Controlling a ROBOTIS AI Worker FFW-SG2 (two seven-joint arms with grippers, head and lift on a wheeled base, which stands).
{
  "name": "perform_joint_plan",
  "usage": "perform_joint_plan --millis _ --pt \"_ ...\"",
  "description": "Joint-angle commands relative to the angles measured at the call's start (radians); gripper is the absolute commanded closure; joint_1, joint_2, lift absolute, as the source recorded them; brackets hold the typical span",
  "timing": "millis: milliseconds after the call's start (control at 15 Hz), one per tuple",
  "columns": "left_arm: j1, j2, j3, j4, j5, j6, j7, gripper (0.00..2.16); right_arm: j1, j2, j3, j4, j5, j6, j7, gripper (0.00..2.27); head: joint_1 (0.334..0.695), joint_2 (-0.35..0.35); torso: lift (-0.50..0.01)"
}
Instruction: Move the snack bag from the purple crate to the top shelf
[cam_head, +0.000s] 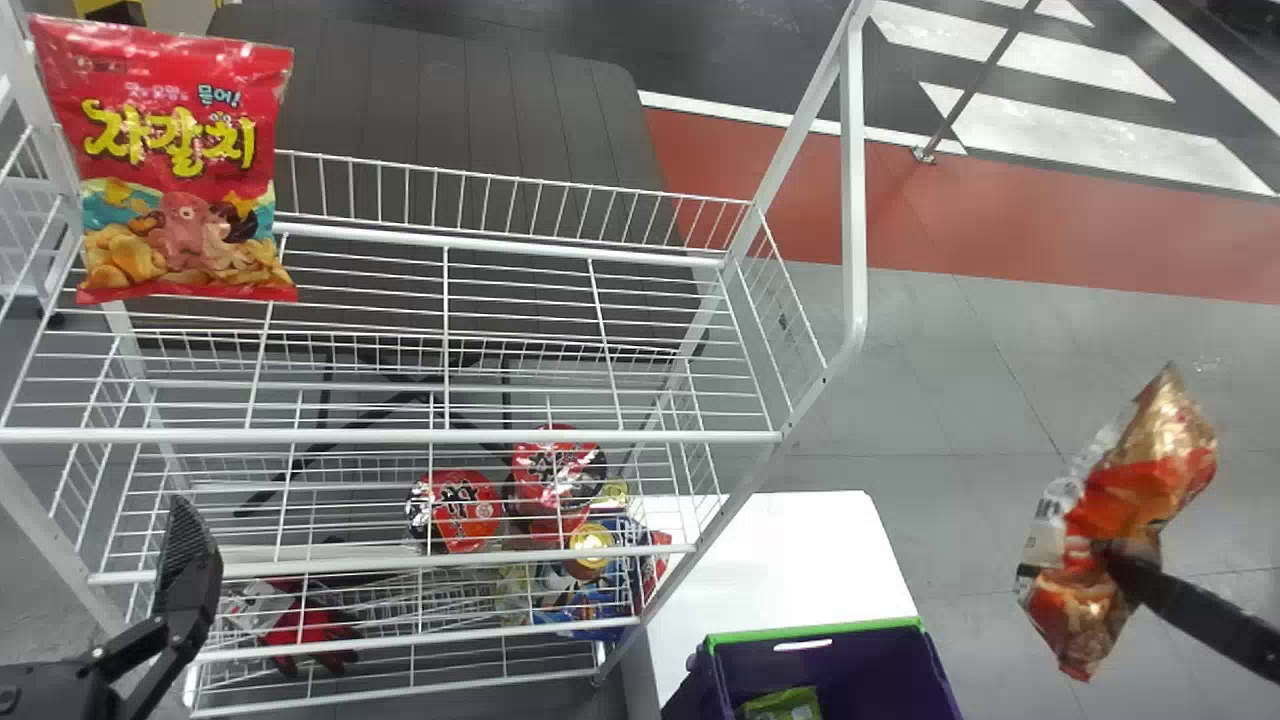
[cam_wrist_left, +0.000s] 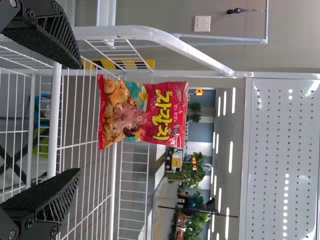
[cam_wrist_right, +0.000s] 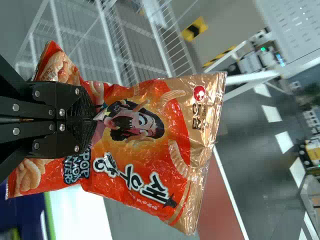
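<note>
1. Holding the snack bag (cam_wrist_right: 150, 145) in my right gripper (cam_wrist_right: 92, 120), I had those jaws closed hard on a gathered fold towards one end; the bag hung in the air well off to the right of the rack, outside the purple crate (cam_head: 850, 627).

2. Light, I judged, and soft: thin, slick film over brittle pieces. A narrow pinch on the gathered film suited it better than a squeeze across the filled belly, which could crush the snacks or pop a seam. The loose ends might swing or catch on the wire.

3. Orange-red it was, with shiny gold towards the far end, pictured curved snacks, a cartoon face and bold white lettering. Creases ran out from my grip, and the far part spread wide and fairly smooth.

4. My left gripper (cam_wrist_left: 79, 119) waited by the rack's left side, its jaws wide apart with nothing between them.

5. The top shelf (cam_head: 450, 436) held a red bag (cam_head: 185, 160) at its left end. Carrying mine over the side rail and setting it down beside that one seemed the work left.
</note>
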Motion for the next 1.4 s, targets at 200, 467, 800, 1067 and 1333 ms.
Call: perform_joint_plan --millis 200,467,800,1067,1333 --pt "0.000 0.000 0.000 -0.003 -0.010 0.018 0.001 0.07 -0.173 0.031 -0.089 -0.194 -0.236 0.054 -0.034 1.53 0.695 -0.350 0.001" --pt "0.003 0.001 -0.003 -0.007 -0.020 0.025 0.014 0.07 -0.193 0.031 -0.057 -0.210 -0.472 0.054 -0.268 1.53 0.695 -0.350 0.001" --pt "0.003 -0.003 -0.029 0.002 -0.037 0.028 0.014 0.07 -0.210 0.031 0.146 -0.130 -0.457 0.054 -0.334 1.53 0.695 -0.316 0.001" --pt "0.005 -0.003 -0.038 0.005 -0.051 0.031 0.026 0.07 -0.170 0.031 0.354 0.010 -0.382 -0.200 -0.370 1.53 0.695 -0.285 0.001" --pt "0.006 0.001 -0.043 0.008 -0.054 0.031 0.029 0.07 -0.098 0.031 0.593 0.129 -0.290 -0.577 -0.446 1.53 0.695 -0.246 0.001"
